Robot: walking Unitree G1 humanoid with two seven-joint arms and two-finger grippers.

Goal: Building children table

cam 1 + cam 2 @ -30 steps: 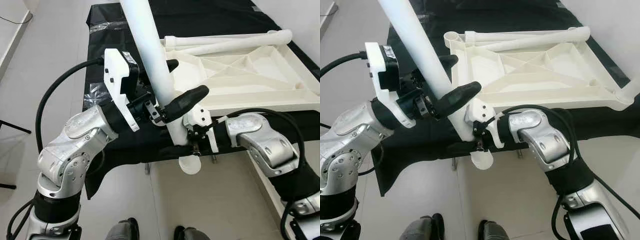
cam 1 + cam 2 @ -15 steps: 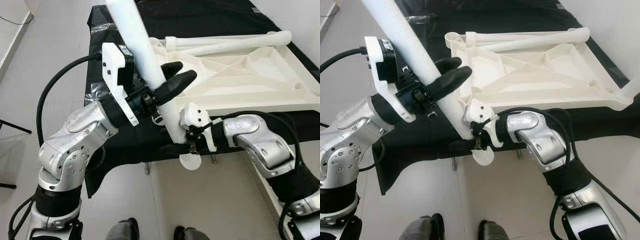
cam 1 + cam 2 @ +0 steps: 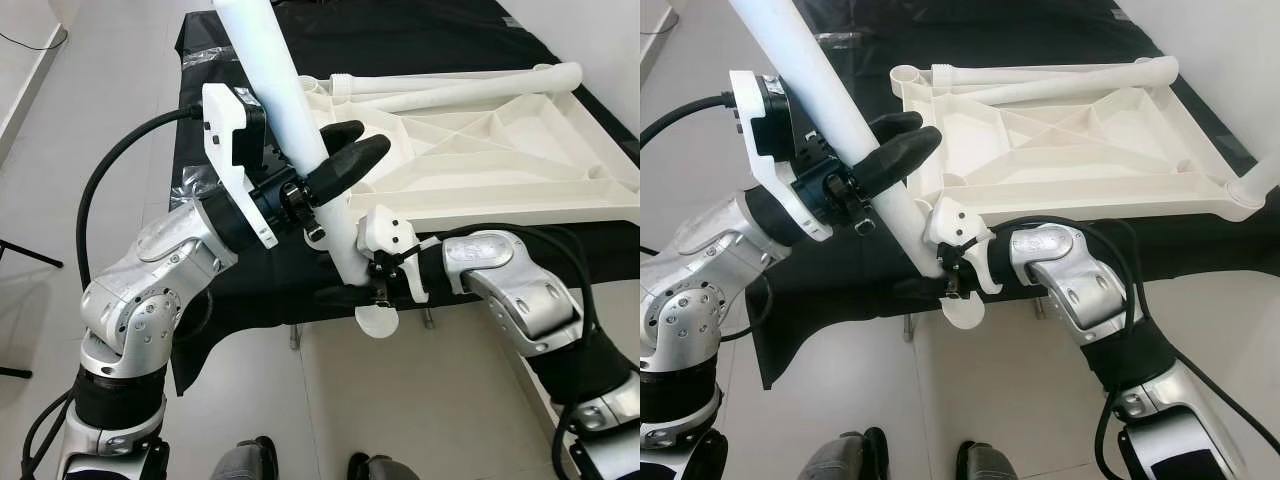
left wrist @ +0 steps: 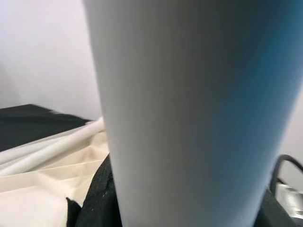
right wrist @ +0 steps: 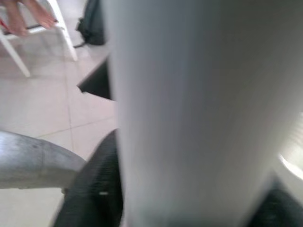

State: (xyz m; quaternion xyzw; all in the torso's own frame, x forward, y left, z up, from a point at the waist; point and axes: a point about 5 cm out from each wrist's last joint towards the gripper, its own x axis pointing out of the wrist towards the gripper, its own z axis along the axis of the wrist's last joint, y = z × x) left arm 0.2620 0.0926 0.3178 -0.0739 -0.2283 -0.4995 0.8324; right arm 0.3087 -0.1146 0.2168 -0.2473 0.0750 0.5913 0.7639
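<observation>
Four table legs (image 3: 283, 110) — one tabletop (image 3: 520, 165).

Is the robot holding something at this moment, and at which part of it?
Both grippers hold the white table leg. The left gripper clamps its middle part; the right gripper grips it near the lower end, just above the round foot.

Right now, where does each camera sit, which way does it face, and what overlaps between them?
Left eye: on the head, facing down at the upturned tabletop; both arms show, left gripper and right gripper on the table leg.
Right eye: beside it, same scene.
Left wrist: looks along its fingers at the leg, tabletop behind.
Right wrist: looks along its fingers at the leg, floor behind.
All four share the leg.
</observation>
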